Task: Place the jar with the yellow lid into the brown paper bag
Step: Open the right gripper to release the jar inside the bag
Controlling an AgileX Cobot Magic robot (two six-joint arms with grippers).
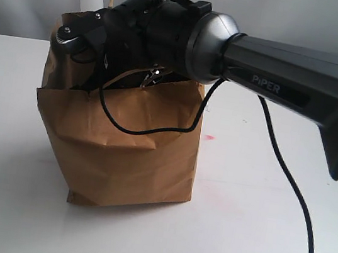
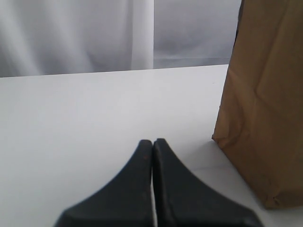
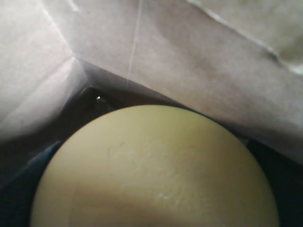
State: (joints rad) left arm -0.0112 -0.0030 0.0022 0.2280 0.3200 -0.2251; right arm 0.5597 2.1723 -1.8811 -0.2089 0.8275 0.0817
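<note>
Your right gripper (image 1: pixel 98 68) is reaching inside the brown paper bag (image 1: pixel 133 153), with the yellow-lidded jar (image 3: pixel 156 170) sitting inside beneath it; its jaws are wide apart. Be releasing low, clear of the paper. Your left gripper (image 2: pixel 152 146) is resting closed, empty.

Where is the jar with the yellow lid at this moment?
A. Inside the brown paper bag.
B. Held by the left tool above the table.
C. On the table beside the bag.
A: in the right wrist view the jar, seen by its yellow lid, is surrounded by the inner paper walls of the bag.
</note>
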